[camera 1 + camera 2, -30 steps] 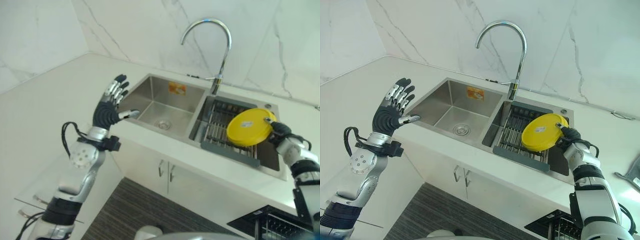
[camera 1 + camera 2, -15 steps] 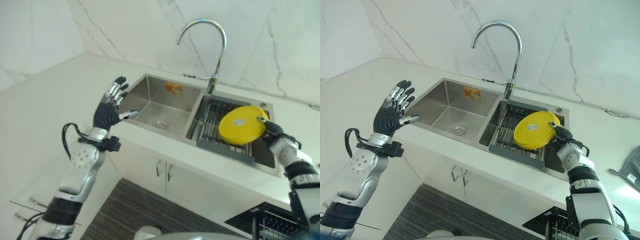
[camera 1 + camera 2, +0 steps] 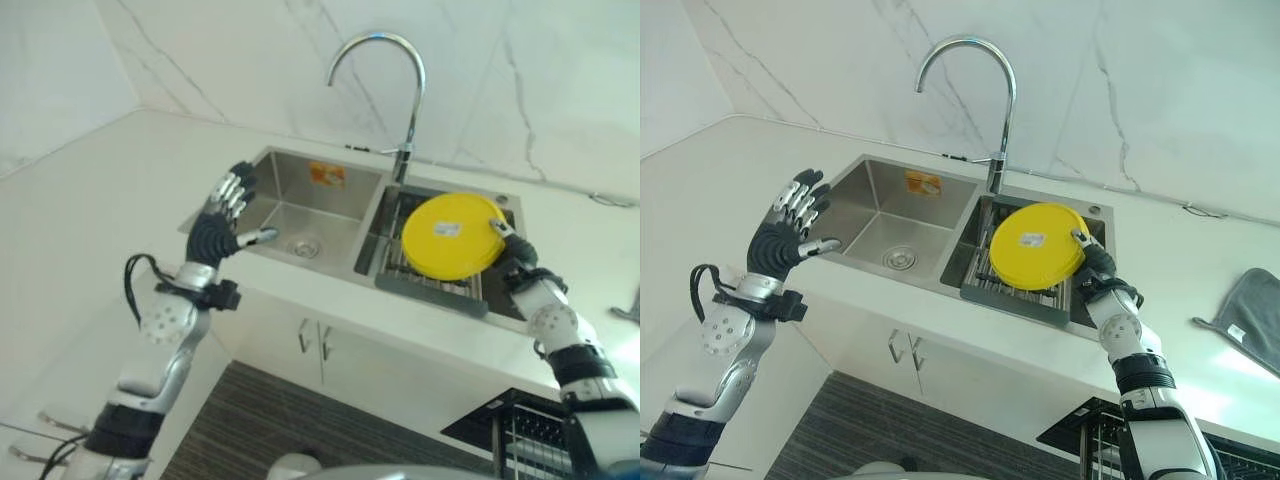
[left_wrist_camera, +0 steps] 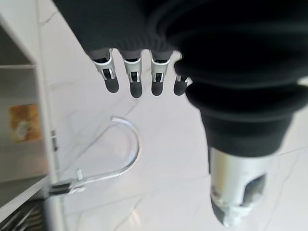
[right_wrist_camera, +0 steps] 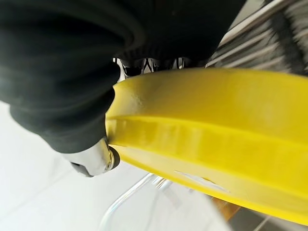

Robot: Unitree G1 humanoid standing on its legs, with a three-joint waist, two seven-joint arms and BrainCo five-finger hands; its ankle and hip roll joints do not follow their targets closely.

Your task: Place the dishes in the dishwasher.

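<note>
The yellow plate (image 3: pixel 1036 246) is pinched at its three o'clock rim by the right hand (image 3: pixel 1092 262), fingers and thumb curled on the edge, tilted above the drying rack (image 3: pixel 430 285) in the sink's right basin. A slip may be feared from so narrow a grip. At nine o'clock, the left hand (image 3: pixel 222 217) is held spread, empty, near the left basin (image 3: pixel 300 205). At twelve o'clock, the faucet (image 3: pixel 985 100) could be struck.

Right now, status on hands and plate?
Right hand shut on yellow plate, held tilted above the sink rack. Left hand open, raised by the sink basin. Nothing in the way.
</note>
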